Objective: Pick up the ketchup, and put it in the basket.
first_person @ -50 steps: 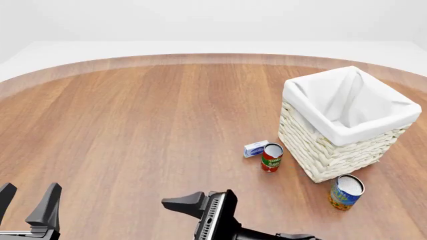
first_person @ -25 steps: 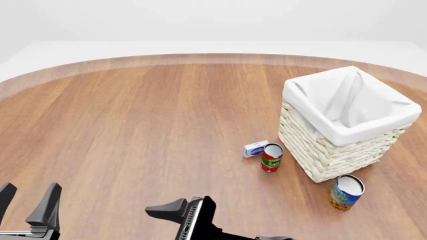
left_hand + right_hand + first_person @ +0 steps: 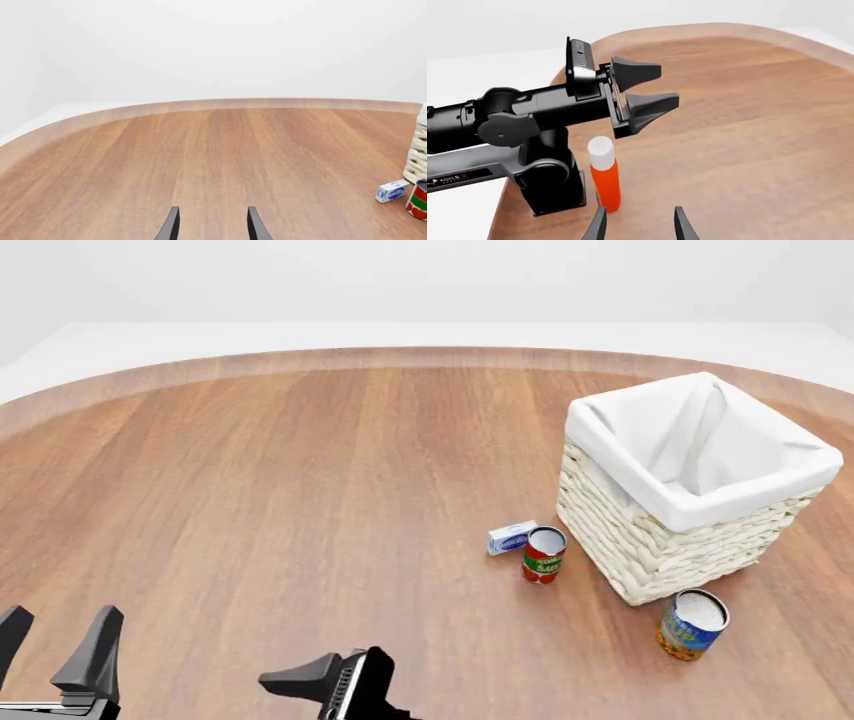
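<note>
Right end effector [image 3: 320,680] has swung leftward along the near desk [image 3: 307,490] edge over the last second, away from the basket [image 3: 694,485]. Reading: it is turning toward the ketchup [image 3: 606,175], not yet grasping. Fingers are apart, holding nothing. Ketchup stands upright beside the left arm's base, close ahead of the right fingertips and slightly off their centreline; it is out of the front view. Left end effector [image 3: 54,645] is open, empty.

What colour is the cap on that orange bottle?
White, on the ketchup; the right wrist view shows it best.
</note>
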You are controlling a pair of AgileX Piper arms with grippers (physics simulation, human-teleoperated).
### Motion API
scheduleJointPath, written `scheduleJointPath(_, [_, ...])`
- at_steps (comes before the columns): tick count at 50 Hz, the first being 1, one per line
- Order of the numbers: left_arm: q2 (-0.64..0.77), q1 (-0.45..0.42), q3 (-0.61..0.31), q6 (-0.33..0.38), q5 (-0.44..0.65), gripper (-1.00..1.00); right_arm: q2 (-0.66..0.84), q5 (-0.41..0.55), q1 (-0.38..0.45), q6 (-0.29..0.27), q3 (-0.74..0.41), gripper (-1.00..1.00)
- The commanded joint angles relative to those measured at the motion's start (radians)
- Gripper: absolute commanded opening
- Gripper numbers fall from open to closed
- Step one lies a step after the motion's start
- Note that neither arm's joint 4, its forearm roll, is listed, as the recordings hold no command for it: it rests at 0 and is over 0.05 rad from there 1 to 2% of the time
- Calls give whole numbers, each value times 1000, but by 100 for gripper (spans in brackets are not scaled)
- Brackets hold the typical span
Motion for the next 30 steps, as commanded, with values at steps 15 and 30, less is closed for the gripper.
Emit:
scheduleJointPath(15, [0,0,0,0,0,100,68,21,59,8,-78,100])
scheduleJointPath(30, [0,0,0,0,0,100,147,89,91,96,-161,100])
